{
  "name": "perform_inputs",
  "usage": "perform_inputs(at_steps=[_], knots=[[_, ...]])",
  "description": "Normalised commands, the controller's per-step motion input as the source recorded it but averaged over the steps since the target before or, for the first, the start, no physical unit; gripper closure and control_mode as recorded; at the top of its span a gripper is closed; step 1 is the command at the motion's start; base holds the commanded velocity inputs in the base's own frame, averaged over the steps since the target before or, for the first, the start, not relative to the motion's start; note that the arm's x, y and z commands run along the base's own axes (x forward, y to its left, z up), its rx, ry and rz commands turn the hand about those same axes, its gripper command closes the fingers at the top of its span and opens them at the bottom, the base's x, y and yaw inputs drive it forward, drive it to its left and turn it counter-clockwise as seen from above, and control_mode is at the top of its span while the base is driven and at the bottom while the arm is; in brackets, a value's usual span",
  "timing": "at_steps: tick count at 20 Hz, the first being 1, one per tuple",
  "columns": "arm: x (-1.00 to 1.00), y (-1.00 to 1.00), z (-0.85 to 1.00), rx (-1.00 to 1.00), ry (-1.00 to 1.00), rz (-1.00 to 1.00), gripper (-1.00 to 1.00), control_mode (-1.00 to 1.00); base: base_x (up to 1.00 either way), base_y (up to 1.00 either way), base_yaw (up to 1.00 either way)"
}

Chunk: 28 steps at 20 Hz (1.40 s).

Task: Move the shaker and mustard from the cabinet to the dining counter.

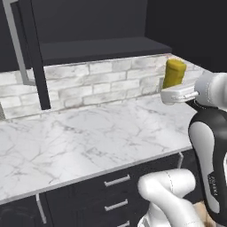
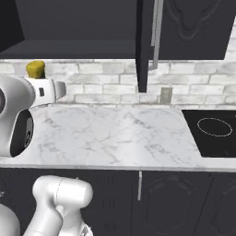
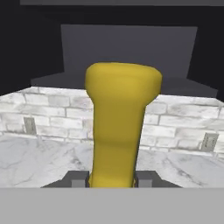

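My gripper [image 3: 112, 180] is shut on the mustard [image 3: 121, 118], a dull yellow squeeze bottle clamped low down between the two dark fingertips [image 3: 78, 179]. The mustard [image 1: 174, 73] is held in the air above the middle of the wall worktop, just out from the cabinet [image 1: 104, 46], whose dark open shelf lies behind it. In the right base view the mustard [image 2: 36, 69] sticks up above the white hand at the left. Both cabinet doors stand open, edge-on, each with a long silver handle. The shaker and the dining counter are out of view.
The marble wall worktop [image 1: 88, 133] spans below, backed by pale brick [image 1: 102, 84]. A black cooktop [image 2: 212, 131] is set into it at the right. Dark drawers [image 1: 117, 181] run under the front edge. The open doors' edges hang over the worktop.
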Motion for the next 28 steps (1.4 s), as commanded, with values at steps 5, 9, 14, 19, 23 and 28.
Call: perform_inputs(at_steps=[5, 9, 14, 19, 23, 28], knots=[[0.00, 0.00, 0.00, 0.00, 0.00, 0.00, 1.00, 1.00, -0.63, -0.44, -0.66], [0.00, 0.00, 0.00, 0.00, 0.00, 0.00, 1.00, 1.00, 0.00, -0.29, -0.95], [0.00, 0.00, 0.00, 0.00, 0.00, 0.00, 1.00, 1.00, 0.00, -0.03, -1.00], [0.00, 0.00, 0.00, 0.00, 0.00, 0.00, 1.00, 1.00, 0.00, 0.00, -1.00], [0.00, 0.00, 0.00, 0.00, 0.00, 0.00, 1.00, 1.00, 0.00, -0.01, -0.65], [0.00, 0.00, 0.00, 0.00, 0.00, 0.00, 1.00, 1.00, 0.07, 0.00, -0.12]])
